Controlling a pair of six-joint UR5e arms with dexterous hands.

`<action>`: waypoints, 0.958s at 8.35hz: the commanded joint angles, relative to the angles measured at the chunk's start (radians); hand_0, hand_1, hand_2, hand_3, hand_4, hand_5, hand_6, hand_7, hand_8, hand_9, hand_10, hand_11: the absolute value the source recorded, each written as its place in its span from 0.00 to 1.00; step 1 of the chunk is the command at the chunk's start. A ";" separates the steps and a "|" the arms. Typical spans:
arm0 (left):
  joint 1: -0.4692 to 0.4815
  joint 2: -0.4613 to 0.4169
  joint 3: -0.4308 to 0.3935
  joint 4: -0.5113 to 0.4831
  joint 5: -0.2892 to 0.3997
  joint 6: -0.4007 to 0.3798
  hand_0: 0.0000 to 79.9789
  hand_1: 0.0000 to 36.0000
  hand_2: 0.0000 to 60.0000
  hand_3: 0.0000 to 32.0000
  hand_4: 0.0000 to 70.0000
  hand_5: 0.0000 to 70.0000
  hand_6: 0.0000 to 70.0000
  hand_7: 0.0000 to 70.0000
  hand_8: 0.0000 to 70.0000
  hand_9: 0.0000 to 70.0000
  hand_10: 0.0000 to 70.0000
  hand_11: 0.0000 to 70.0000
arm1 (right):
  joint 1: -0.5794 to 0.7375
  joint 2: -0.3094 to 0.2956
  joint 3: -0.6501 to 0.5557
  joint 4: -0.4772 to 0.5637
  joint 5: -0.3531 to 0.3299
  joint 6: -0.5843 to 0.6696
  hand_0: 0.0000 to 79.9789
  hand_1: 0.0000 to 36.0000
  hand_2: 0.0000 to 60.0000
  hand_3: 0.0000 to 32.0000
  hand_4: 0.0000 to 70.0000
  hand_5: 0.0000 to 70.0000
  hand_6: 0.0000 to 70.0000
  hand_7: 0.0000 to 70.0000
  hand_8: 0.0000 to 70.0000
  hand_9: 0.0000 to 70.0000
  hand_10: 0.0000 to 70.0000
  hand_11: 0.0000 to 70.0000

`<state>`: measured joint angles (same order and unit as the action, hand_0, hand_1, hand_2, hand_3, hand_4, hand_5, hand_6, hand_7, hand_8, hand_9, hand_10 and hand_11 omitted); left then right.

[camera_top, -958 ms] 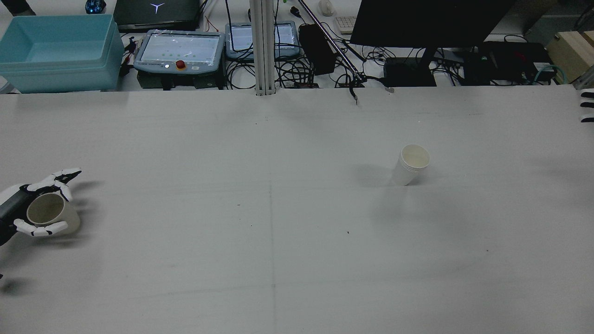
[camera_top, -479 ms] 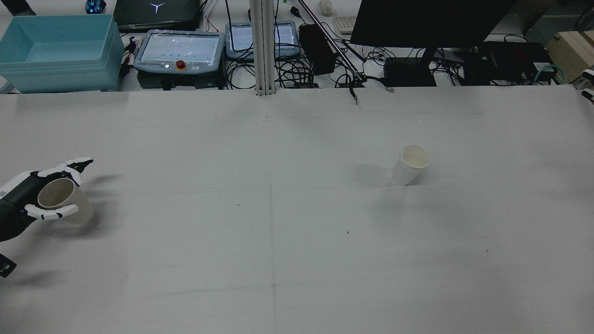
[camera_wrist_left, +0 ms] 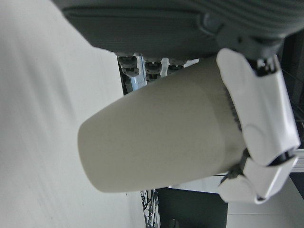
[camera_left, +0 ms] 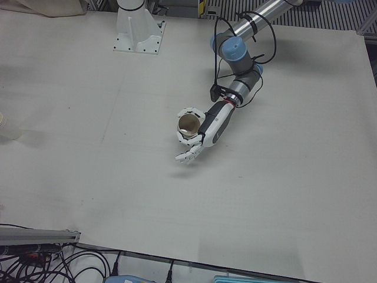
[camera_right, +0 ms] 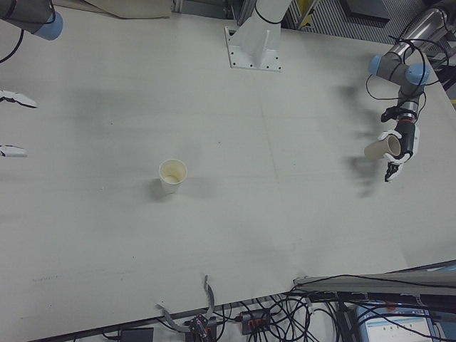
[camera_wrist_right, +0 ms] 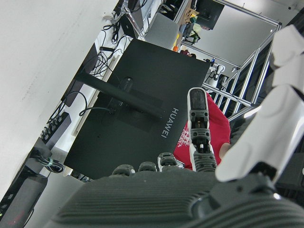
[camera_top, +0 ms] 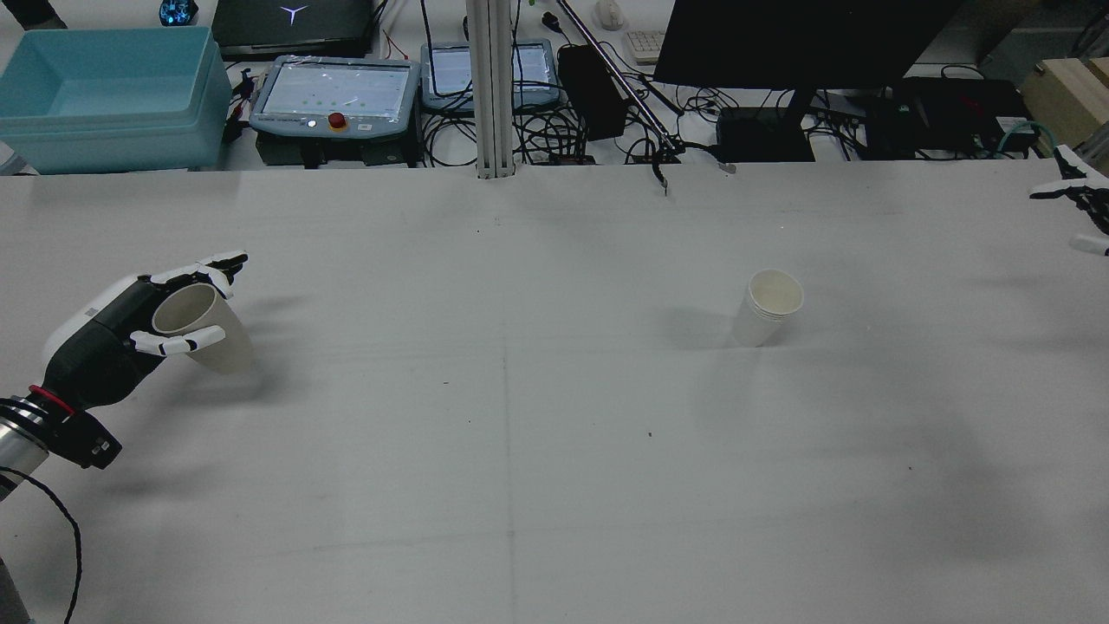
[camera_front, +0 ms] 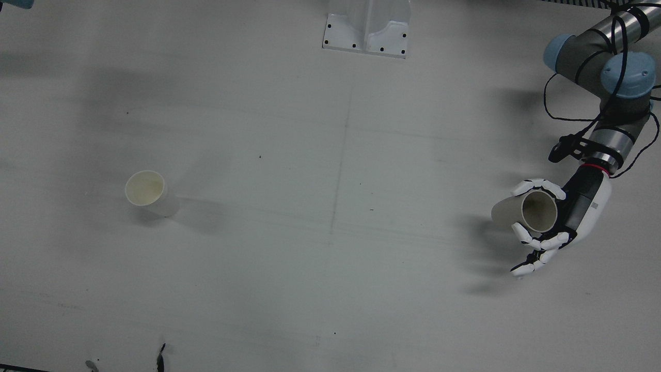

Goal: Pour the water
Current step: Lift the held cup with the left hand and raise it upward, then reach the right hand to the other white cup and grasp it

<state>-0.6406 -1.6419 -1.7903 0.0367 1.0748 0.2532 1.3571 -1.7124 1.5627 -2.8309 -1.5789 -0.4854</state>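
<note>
My left hand (camera_top: 113,338) is shut on a beige paper cup (camera_top: 195,325) and holds it above the table, tilted with its mouth toward the arm. The same cup (camera_front: 532,211) shows in the front view inside the left hand (camera_front: 576,212), again in the left-front view (camera_left: 189,124), and fills the left hand view (camera_wrist_left: 161,137). A white paper cup (camera_top: 768,308) stands upright on the table's right half, also seen from the front (camera_front: 147,192). My right hand (camera_top: 1079,208) hovers at the right edge, fingers (camera_right: 18,98) spread, holding nothing.
Beyond the table's far edge sit a blue bin (camera_top: 104,95), two teach pendants (camera_top: 333,95), a black monitor (camera_top: 806,43) and cables. A metal post (camera_top: 492,87) rises at the far middle. The arms' pedestal (camera_front: 366,26) stands at the robot's side.
My left hand has carried the cup away from the robot and toward the table's middle, tipping it further. The right hand's fingers at the right edge have shifted and spread.
</note>
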 commanded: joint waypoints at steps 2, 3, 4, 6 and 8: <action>-0.010 -0.018 0.002 0.025 -0.004 -0.051 0.56 1.00 1.00 0.00 0.56 1.00 0.12 0.27 0.11 0.19 0.07 0.12 | -0.421 0.153 -0.120 0.028 0.251 -0.159 0.52 0.33 0.30 0.00 0.18 0.08 0.00 0.00 0.00 0.00 0.00 0.00; -0.010 -0.016 0.005 0.023 -0.004 -0.051 0.56 1.00 1.00 0.00 0.55 1.00 0.12 0.26 0.11 0.18 0.07 0.12 | -0.522 0.202 -0.171 0.030 0.331 -0.162 0.53 0.34 0.25 0.00 0.04 0.03 0.00 0.00 0.00 0.00 0.00 0.00; -0.010 -0.015 0.008 0.019 -0.004 -0.051 0.55 1.00 1.00 0.00 0.55 1.00 0.12 0.26 0.11 0.19 0.07 0.12 | -0.561 0.204 -0.170 0.030 0.397 -0.160 0.53 0.35 0.23 0.00 0.00 0.00 0.00 0.00 0.00 0.00 0.00 0.00; -0.013 -0.018 0.005 0.018 -0.004 -0.051 0.56 1.00 1.00 0.00 0.56 1.00 0.13 0.27 0.12 0.19 0.07 0.12 | -0.558 0.183 -0.118 0.027 0.405 -0.163 0.53 0.35 0.18 0.03 0.00 0.00 0.00 0.00 0.00 0.00 0.00 0.00; -0.013 -0.022 0.003 0.018 -0.004 -0.051 0.56 1.00 1.00 0.00 0.56 1.00 0.13 0.28 0.12 0.19 0.07 0.12 | -0.582 0.181 -0.113 0.015 0.410 -0.192 0.53 0.33 0.17 0.07 0.00 0.00 0.00 0.00 0.00 0.00 0.00 0.00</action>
<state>-0.6534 -1.6604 -1.7858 0.0555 1.0707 0.2025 0.7992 -1.5288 1.4344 -2.8057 -1.1793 -0.6481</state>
